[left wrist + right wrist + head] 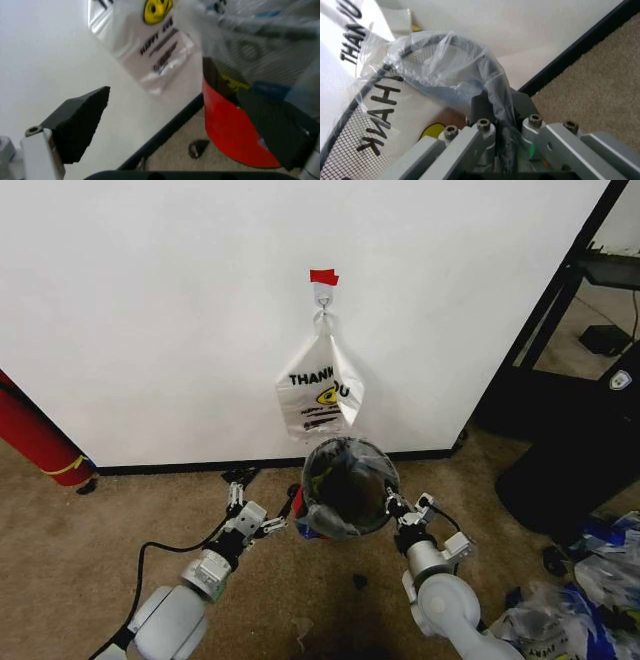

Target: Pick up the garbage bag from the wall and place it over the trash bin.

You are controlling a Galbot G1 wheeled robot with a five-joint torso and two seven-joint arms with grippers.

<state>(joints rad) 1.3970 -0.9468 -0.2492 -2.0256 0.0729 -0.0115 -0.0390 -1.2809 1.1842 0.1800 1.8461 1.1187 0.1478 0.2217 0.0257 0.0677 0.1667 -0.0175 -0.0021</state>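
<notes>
Thin, glossy see-through plastic film – the garbage bag [455,71] – is stretched, crinkled, over the black wire-mesh metal of the trash bin [349,486], whose base is smooth, shiny red. At upper centre a white opaque plastic bag [320,392] with black print hangs from a small metal hook [323,300] on the matt, smooth white wall [180,310]. The floor [90,550] at the bottom is rough tan carpet. The right gripper [496,112] is brushed silver metal with steel screws; the left gripper [185,127] carries matt black pads – dull, faintly grainy.
</notes>
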